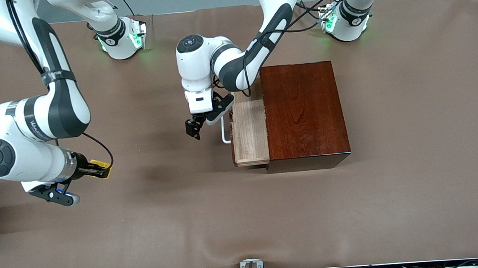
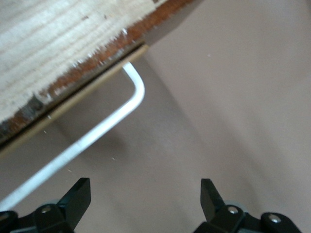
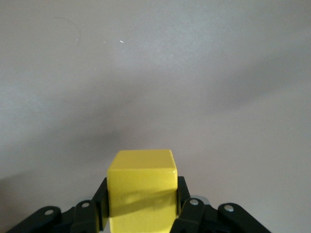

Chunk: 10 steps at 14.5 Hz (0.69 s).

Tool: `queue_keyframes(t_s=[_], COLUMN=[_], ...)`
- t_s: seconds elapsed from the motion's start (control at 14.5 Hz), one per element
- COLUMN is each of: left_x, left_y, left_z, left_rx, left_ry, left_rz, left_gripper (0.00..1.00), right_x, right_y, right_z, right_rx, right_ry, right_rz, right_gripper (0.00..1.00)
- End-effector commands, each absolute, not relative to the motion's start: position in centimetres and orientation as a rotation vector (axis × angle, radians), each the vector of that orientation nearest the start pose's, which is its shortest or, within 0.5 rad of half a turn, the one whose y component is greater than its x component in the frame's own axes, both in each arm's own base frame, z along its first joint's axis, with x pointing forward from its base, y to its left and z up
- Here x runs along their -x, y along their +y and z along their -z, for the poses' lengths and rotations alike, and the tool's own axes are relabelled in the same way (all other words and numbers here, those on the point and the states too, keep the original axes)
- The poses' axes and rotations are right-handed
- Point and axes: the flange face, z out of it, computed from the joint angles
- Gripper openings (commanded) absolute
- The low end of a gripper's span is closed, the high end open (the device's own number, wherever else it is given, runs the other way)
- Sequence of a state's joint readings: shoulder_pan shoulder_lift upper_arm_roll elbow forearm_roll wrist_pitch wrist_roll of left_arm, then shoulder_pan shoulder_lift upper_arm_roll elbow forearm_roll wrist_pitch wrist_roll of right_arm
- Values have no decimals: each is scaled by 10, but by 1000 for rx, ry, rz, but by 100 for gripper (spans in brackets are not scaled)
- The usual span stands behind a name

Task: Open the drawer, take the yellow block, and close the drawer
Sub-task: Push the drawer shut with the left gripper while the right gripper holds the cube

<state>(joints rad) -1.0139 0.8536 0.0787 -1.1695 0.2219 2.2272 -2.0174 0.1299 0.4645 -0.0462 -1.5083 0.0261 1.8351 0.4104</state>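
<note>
The drawer (image 1: 249, 131) stands open at centre frame and the yellow block (image 1: 100, 165) is out, clamped in the right end effector (image 1: 98, 171) over the tabletop (image 1: 245, 217) at lower left. Only closing remains. The left end effector (image 1: 194, 128), spread wide and empty, hangs by the white handle (image 1: 224, 135), probably not touching

High front camera; two close wrist cameras.
</note>
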Motion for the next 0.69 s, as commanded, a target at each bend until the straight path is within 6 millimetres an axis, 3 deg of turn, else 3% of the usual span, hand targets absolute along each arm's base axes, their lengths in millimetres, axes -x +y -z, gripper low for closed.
queue_keyframes(t_s=[0.0, 0.14, 0.41, 0.62], left_x=[-455, -456, -471, -476], left_y=[-639, -634, -613, -598], left_z=[-299, -298, -310, -312], left_rx=[2895, 2870, 2806, 2730], left_ry=[-1493, -1476, -1408, -1382], left_rz=[490, 487, 492, 471], left_gripper=[100, 100, 100, 100], right_x=[-652, -649, -639, -629], right_y=[45, 35, 6, -30], right_z=[-376, -359, -328, -300], right_rx=[3129, 3130, 3133, 3133], right_ry=[422, 391, 289, 193], right_rz=[-193, -187, -173, -123], right_gripper=[0, 4, 1, 0])
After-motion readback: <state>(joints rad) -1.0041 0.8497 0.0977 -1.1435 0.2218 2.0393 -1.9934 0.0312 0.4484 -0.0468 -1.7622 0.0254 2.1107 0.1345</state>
